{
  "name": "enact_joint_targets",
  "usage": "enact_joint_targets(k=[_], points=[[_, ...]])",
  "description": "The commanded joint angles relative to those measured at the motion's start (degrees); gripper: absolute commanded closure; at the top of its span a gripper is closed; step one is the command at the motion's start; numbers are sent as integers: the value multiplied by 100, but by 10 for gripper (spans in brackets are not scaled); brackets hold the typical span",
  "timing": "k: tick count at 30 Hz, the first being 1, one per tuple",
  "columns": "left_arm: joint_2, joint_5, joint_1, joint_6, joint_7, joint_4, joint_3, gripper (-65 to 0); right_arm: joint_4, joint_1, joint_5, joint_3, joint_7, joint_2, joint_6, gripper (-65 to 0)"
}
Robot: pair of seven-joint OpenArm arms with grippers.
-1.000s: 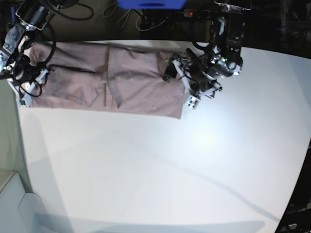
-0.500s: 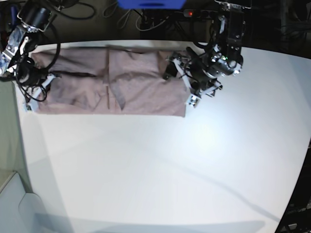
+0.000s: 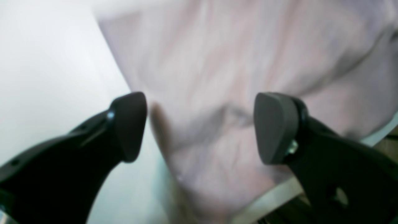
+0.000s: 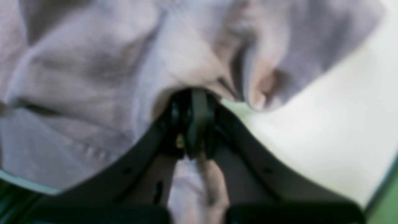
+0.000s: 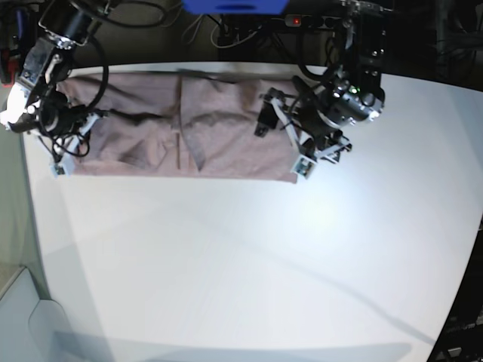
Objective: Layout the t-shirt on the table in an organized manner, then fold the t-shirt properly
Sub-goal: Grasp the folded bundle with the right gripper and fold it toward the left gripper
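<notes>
The mauve t-shirt [image 5: 181, 124] lies as a long folded strip across the far side of the white table [image 5: 249, 271]. My left gripper [image 5: 283, 134] is at the strip's right end. In the left wrist view the left gripper [image 3: 200, 127] is open, its fingers [image 3: 130, 124] astride the blurred shirt [image 3: 236, 62] just above it. My right gripper [image 5: 66, 143] is at the strip's left end. In the right wrist view the right gripper [image 4: 194, 124] is shut on a bunched fold of the shirt [image 4: 93, 77], with the table [image 4: 311, 124] beside it.
A blue object [image 5: 234, 6] and dark cables [image 5: 128, 15] lie behind the table's far edge. The table's curved left edge runs close to my right arm, with a pale surface [image 5: 15, 317] below it at the lower left.
The shirt's left end has been drawn to the right with my right gripper. My left gripper has shifted slightly right and toward the near side.
</notes>
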Motion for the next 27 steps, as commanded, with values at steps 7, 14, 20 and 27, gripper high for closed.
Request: enact_joint_targets(k=[7, 14, 20, 27], points=[[4, -30, -1, 5, -62, 315, -21, -522, 1083, 295, 77, -34, 119, 106, -3, 0], [4, -56, 289, -39, -62, 324, -891, -522, 1725, 67, 85, -729, 163, 18, -3, 0], [4, -65, 491, -56, -62, 474, -1656, -522, 1971, -162, 68, -1265, 154, -299, -3, 0], [4, -65, 720, -56, -53, 606, -1788, -522, 1971, -417, 68, -2311, 180, -659, -3, 0]])
